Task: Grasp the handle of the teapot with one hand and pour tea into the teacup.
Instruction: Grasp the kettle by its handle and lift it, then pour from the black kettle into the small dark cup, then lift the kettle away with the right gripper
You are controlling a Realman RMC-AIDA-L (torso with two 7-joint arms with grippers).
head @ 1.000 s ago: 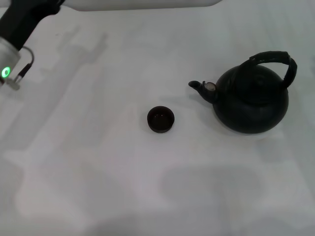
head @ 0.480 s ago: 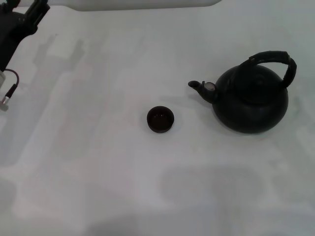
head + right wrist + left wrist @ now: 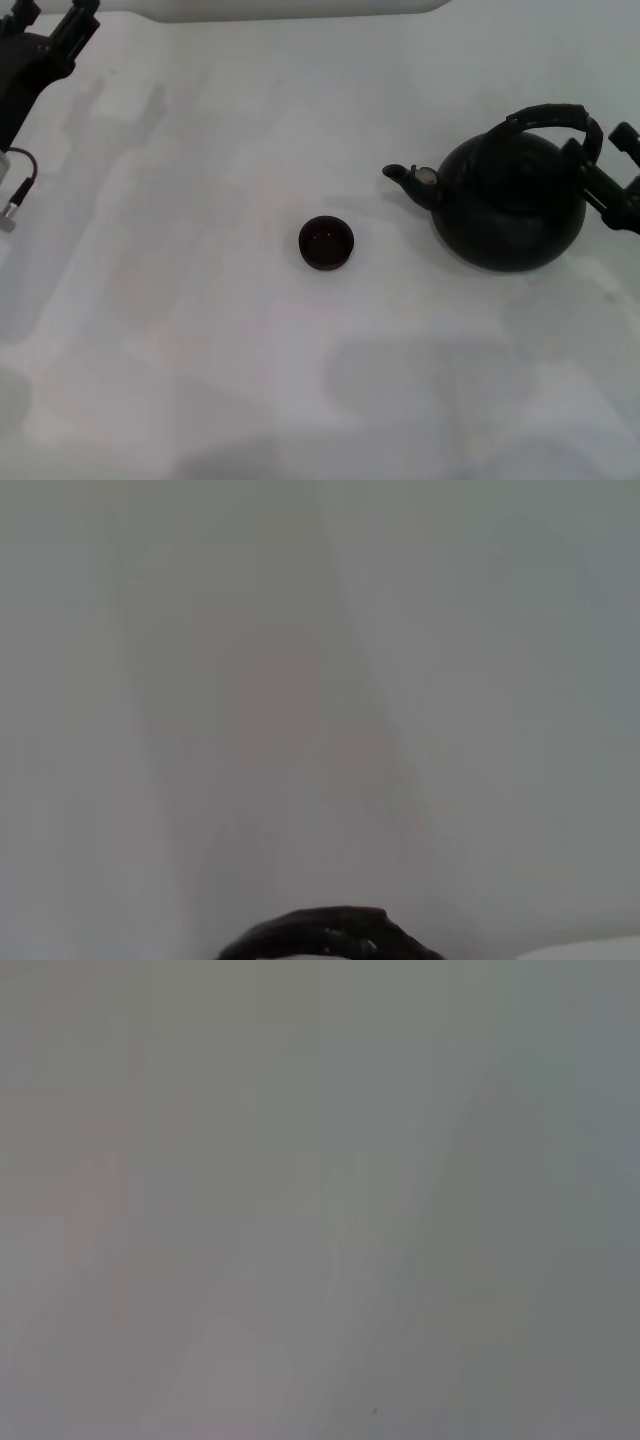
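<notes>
Your right gripper (image 3: pixel 600 165), jaws spread wide, sits at the table's right edge beside the ribbed black arched handle (image 3: pixel 556 119) of the round matte-black teapot (image 3: pixel 510 200). Left gripper (image 3: pixel 45 30), jaws apart, stays in the far-left corner.

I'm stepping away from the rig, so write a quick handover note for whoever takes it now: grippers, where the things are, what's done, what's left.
Right gripper: open, empty, at the table's right edge, right beside the far-right end of the handle, not gripping it.
Left gripper: open, empty, up at the far-left corner, away from the work.
Teapot: upright on the table, right of centre, spout pointing left toward the teacup.
Teacup: upright near the centre, apart from the teapot.
Done: nothing grasped or poured.
Left: close on the handle, lift, carry the spout over the teacup, tilt to pour.
</notes>
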